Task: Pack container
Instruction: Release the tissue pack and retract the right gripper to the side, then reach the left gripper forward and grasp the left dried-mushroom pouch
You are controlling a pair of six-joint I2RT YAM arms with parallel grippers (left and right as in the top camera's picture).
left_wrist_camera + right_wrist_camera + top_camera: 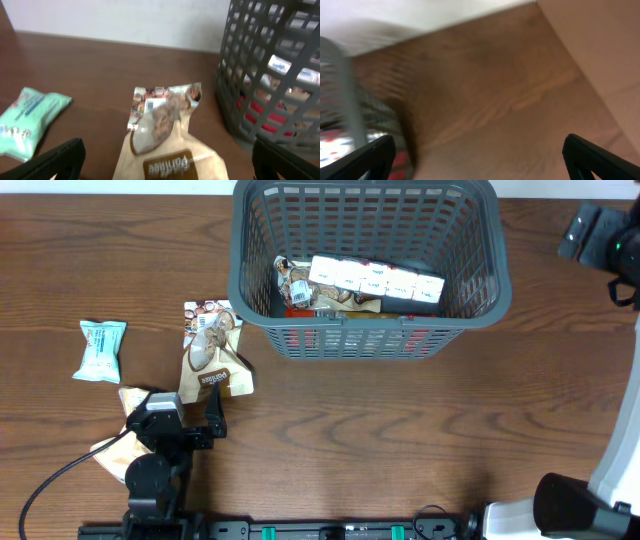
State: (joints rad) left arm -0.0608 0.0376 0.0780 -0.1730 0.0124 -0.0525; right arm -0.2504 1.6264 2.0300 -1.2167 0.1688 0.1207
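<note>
At far left a mint packet [100, 350] lies flat on the table [400, 430], close to a tan packet. The tan packet [122, 442] sits partly under my left arm. My left gripper [170, 162] hangs with its jaws spread as wide as they go and nothing in them, just short of the brown pouch [212, 352], which lies lengthwise ahead of me, its far end near the container [240, 275].

The container stands upright at the far middle of the table, 1 row of white boxes [375, 280] and some loose packets already on its base. I judge it stiff and fairly light, so it could slide on the smooth wood if I knock it. Its thick rim is the place to hold it, not the thin lattice.

At far right, my right gripper [487, 157] is also wide open and empty, above bare table beside the container's wall.
</note>
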